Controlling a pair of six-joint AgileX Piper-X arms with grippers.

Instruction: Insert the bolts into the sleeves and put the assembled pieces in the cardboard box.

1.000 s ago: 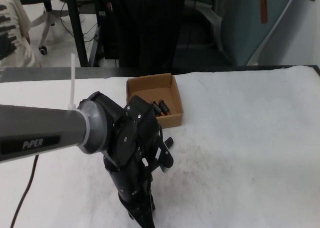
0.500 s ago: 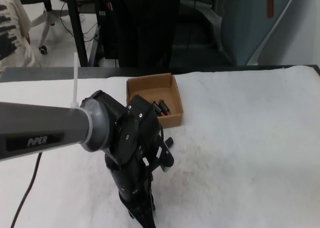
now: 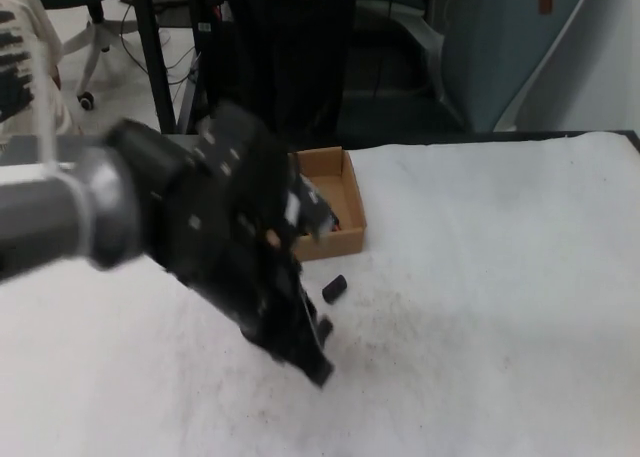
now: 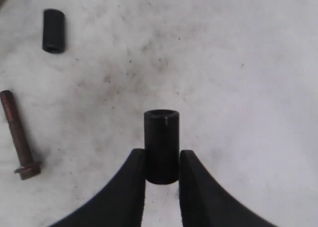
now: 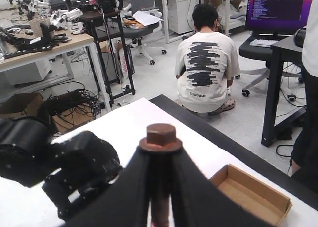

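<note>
Risen off the bench since a second ago, the left gripper clamps a sleeve, bore outward, seemingly to receive the bolt that the right gripper pinches by its shank.

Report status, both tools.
Left tool shut on sleeve. Right tool shut on bolt. Not yet joined. Spare sleeve, spare bolt lie loose.

Left arm has swung up from the 6 o'clock edge of the bench toward 11 o'clock. The left gripper now hangs nearer mid-bench. The arm's body now overlaps the cardboard box at its 9 o'clock side. The loose sleeve, earlier half hidden, lies exposed.
</note>
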